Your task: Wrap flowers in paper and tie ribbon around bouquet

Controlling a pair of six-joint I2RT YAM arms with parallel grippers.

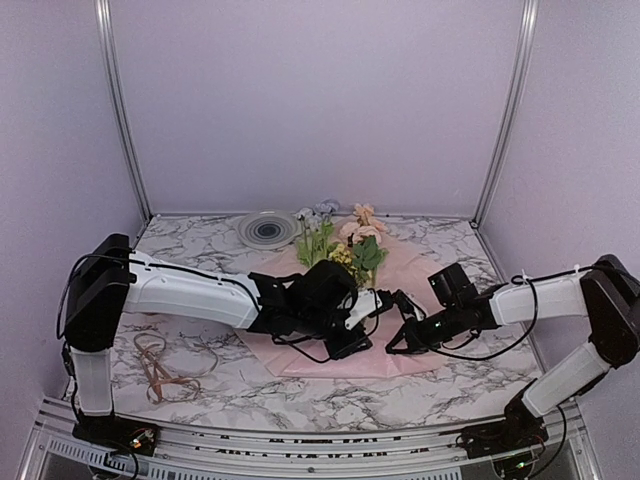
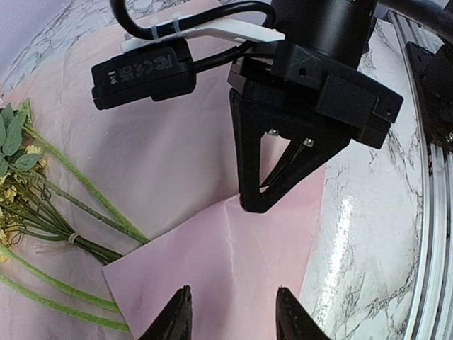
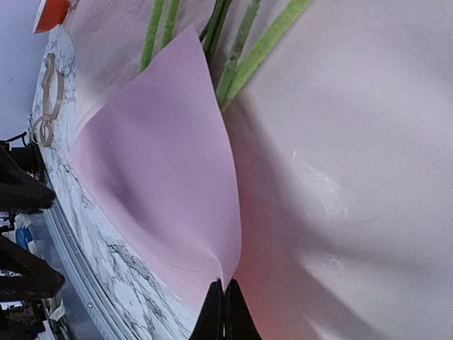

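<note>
status: early stage. the flowers (image 1: 350, 245) lie on the paper (image 2: 177, 163) at the centre of the top view, blooms toward the upper edge of the frame and stems toward the lower edge. one corner of the sheet is raised and folded part-way toward the stems. no cone is formed. left to do, as judged: complete the wrap, then tie it. the ribbon (image 1: 165, 372) lies untouched on the table (image 1: 300, 405) at lower left of the top view, well apart from the sheet.

pincers: the right gripper (image 3: 223, 308) has its fingers together, clamped on the edge of the raised fold at the bottom centre of its own view. the left gripper (image 2: 233, 320) has its fingers apart at the bottom of its view, over the folded corner, with nothing seen between them.

materials:
- paper: thin, light pink, smooth, with a faint sheen. it holds soft creases and a sharp point at the lifted corner, and would likely crumple or slip if pulled hard.
- flowers: long green stems with a slightly fuzzy surface, lying loose, and a cluster of thinner, darker stems bound by a thin tie near the left edge of the left wrist view. pink and white blooms, plus small yellow sprigs.
- ribbon: narrow, tan, in loose loops.
- table: glossy white marble pattern with grey veins.
- also noted: a round grey ringed disc (image 1: 267, 230) just left of the blooms.
</note>
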